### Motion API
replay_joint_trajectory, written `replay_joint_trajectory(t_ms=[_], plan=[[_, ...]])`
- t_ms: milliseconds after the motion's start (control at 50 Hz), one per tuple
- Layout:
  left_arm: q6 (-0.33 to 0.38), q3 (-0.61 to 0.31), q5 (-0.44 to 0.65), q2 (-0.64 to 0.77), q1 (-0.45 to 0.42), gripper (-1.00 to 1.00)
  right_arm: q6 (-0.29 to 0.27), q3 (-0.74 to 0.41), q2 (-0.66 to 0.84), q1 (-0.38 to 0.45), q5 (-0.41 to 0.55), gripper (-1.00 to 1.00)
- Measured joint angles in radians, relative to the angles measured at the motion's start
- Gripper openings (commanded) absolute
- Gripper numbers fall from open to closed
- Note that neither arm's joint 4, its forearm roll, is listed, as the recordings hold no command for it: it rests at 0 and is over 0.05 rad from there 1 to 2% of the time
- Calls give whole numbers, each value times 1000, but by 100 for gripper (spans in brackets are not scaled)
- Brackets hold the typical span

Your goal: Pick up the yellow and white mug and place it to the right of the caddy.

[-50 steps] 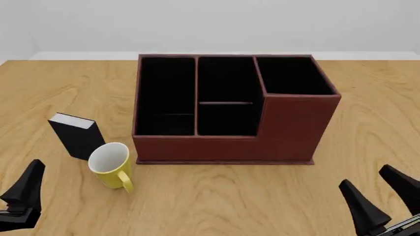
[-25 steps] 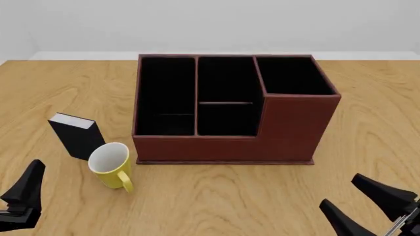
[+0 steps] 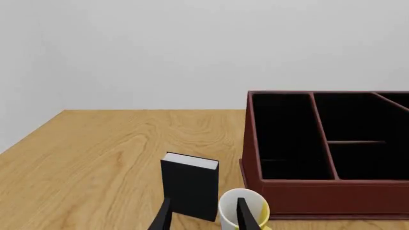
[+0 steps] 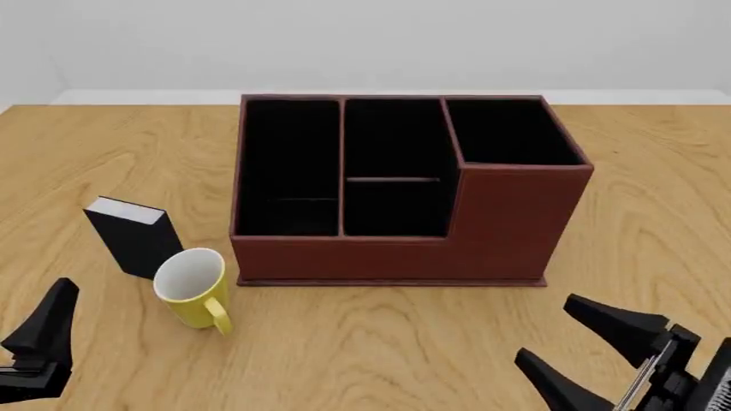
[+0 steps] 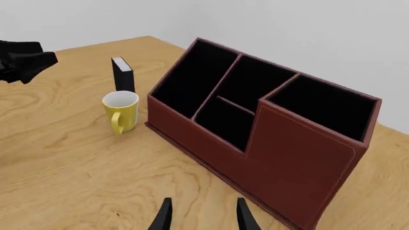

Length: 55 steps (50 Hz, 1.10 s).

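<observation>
The yellow and white mug (image 4: 194, 287) stands upright on the table off the caddy's front left corner, its handle turned toward the near edge; it also shows in both wrist views (image 3: 243, 208) (image 5: 121, 110). The reddish-brown caddy (image 4: 502, 223) fills the middle of the table, its taller section at the right. My left gripper (image 3: 203, 218) is open and empty, a little short of the mug, with one finger (image 4: 46, 321) showing at the lower left. Near the front right, my right gripper (image 4: 577, 347) is open, empty and turned leftward.
A small black book-like block (image 4: 137, 240) stands just behind and left of the mug, close to it. Bare wooden tabletop (image 4: 662, 214) lies to the right of the caddy. The left arm (image 5: 22, 60) shows in the right wrist view.
The right gripper has swung to point leftward and shifted left and lower in the front view. The left gripper, mug and caddy have not moved.
</observation>
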Motion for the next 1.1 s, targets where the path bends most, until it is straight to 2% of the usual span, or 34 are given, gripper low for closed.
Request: replay_joint_trajectory(t_ms=[500, 1100], plan=[[0, 0, 0, 0, 0, 100, -13, -1, 280, 122, -272, 100], [0, 0, 0, 0, 0, 100, -4, -17, 504, 197, -487, 100]])
